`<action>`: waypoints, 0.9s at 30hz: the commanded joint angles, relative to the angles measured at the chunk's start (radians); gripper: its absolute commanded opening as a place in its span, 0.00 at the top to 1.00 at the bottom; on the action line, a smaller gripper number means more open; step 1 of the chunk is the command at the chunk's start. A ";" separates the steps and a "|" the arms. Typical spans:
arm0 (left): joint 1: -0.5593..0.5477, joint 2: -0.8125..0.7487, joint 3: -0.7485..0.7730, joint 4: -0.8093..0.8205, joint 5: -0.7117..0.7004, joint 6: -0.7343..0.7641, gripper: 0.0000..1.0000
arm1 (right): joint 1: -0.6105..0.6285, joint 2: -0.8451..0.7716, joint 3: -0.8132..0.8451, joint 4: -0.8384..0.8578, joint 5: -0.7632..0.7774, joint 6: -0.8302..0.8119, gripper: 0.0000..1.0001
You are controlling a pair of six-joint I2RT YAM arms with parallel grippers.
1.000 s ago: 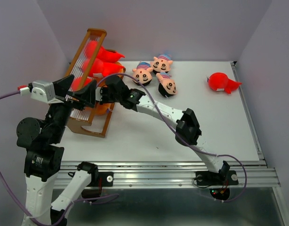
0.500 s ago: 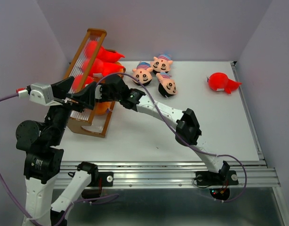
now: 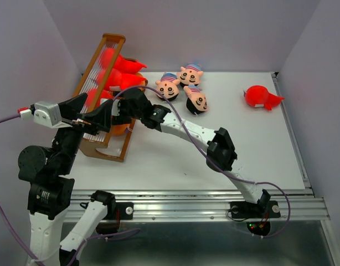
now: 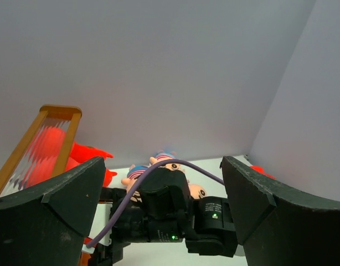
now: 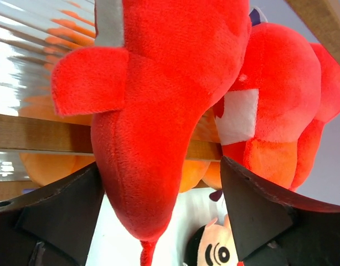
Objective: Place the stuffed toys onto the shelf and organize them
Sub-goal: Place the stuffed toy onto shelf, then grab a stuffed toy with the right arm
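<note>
Right pincer [image 5: 159,166] is opening at the shelf [image 3: 106,40], bench [image 3: 242,149] 10 o'clock. It was clenched a second ago; now its jaws are standing apart either side of the red toy [image 5: 159,100], which looks to be resting on a tier beside a second red toy [image 5: 281,83]. We're counting it as placed. Left pincer [image 4: 163,160] is hanging wide, empty. We're still seeing three doll heads [image 3: 184,86] at 12 and a stray red toy [image 3: 261,98] at 2.
</note>
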 commanded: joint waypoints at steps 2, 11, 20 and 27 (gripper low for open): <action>0.000 -0.007 -0.001 0.031 0.005 -0.016 0.03 | 0.008 -0.050 -0.039 0.068 0.021 0.013 0.09; 0.000 -0.006 -0.003 0.031 0.007 -0.030 0.03 | 0.008 -0.116 -0.089 0.044 -0.002 0.026 0.00; 0.000 0.008 -0.004 0.030 0.005 -0.030 0.03 | 0.008 -0.214 -0.147 -0.031 -0.061 -0.041 0.00; 0.000 0.027 -0.015 0.024 0.015 -0.044 0.03 | 0.008 -0.346 -0.297 -0.134 -0.090 -0.112 0.00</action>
